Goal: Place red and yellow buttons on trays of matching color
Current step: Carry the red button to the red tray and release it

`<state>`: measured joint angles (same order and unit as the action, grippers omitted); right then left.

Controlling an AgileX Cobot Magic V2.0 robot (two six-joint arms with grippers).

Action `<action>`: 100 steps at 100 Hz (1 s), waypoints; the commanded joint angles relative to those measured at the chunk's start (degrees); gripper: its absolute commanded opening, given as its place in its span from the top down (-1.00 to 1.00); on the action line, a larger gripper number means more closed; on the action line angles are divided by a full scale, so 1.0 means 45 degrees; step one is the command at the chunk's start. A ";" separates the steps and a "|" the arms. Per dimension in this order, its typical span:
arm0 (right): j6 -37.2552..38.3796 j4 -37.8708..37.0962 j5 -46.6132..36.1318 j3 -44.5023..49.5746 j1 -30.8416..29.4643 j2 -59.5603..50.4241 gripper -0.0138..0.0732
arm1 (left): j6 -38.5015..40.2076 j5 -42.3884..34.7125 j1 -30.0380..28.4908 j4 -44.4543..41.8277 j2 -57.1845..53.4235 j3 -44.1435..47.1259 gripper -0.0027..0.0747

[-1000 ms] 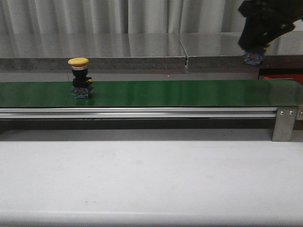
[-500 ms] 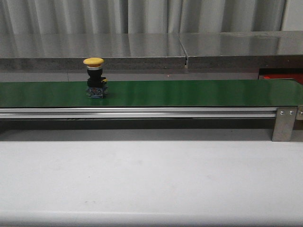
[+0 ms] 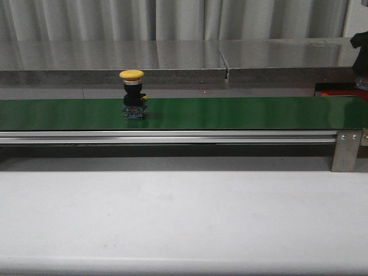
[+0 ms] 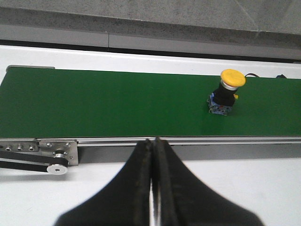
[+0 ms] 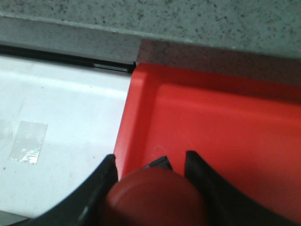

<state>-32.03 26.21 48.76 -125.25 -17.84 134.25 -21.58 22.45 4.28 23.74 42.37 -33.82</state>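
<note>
R gripper [image 5: 148, 181] clamps red button [image 5: 155, 197] over red tray [image 5: 211, 117]; L gripper [image 4: 154, 155] closed, empty; yellow button [image 3: 133, 95] upright on belt [image 3: 230, 112].

green conveyor belt [image 3: 230, 112] w/ metal side rail [image 3: 172, 137] | white table [image 3: 184, 218] in front of me | grey curtain [image 3: 172, 17] behind | clear tape patch [image 5: 28, 141] on white surface

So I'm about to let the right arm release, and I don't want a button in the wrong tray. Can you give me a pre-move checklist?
1. Right gripper holds a red button: ok.
2. Tray beneath it is the red tray, matching color: ok.
3. Button fully inside the tray's rim: cannot tell, it sits near the tray's edge.
4. Height above the tray floor: cannot tell.
5. Left gripper shut and empty, clear of the green belt: ok.
6. Yellow button upright on the belt, awaiting pickup: ok.
</note>
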 commanded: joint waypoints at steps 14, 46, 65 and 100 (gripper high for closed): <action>0.0018 0.0318 -0.0911 -0.0768 -0.0132 -0.0094 0.28 | 0.0043 -0.0874 0.0084 0.0290 -0.0054 -0.0325 0.98; 0.0018 0.0307 -0.1104 -0.0768 -0.0379 0.0600 0.28 | 0.0043 -0.0874 0.0084 0.0290 -0.0054 -0.0325 0.98; 0.0018 0.0495 -0.1031 -0.0768 -0.0490 0.0756 0.22 | 0.0043 -0.0874 0.0084 0.0290 -0.0054 -0.0325 0.98; 0.0018 0.1088 -0.0819 -0.0768 -0.0824 0.0077 -0.73 | 0.0043 -0.0874 0.0084 0.0290 -0.0054 -0.0325 0.98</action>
<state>-31.93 28.55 46.27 -126.71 -20.64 141.01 -21.58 22.45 4.28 23.74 42.37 -33.82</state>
